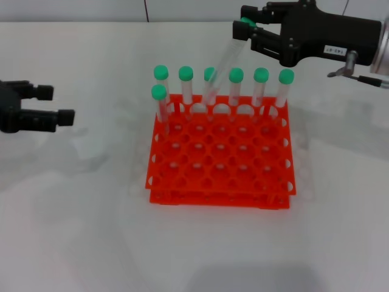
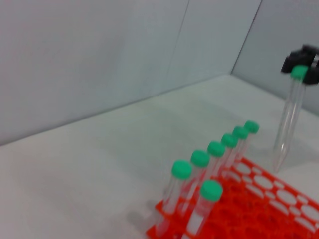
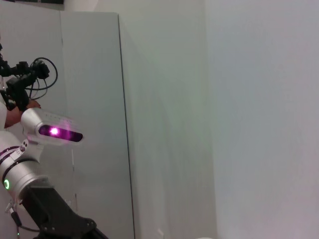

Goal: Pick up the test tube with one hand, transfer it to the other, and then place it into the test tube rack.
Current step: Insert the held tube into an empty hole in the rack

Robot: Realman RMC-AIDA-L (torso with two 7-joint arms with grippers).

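Item: the test tube (image 1: 222, 67), gripped by its green cap in my right hand (image 1: 248, 30), hanging tilted over the far row of the test tube rack (image 1: 222, 158). Left hand (image 1: 58, 104) released, idle at the left over the desk (image 1: 73, 231). I should straighten the tube over a free hole, then lower slowly, clear of neighbouring caps.

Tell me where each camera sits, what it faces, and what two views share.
Head: high, looking down at the test tube rack; left end effector idle, right end effector holding the test tube.
Left wrist: low beside the rack, facing its tube row; own fingers unseen.
Right wrist: faces walls; robot body visible.
Shared: head and left wrist show the held tube.
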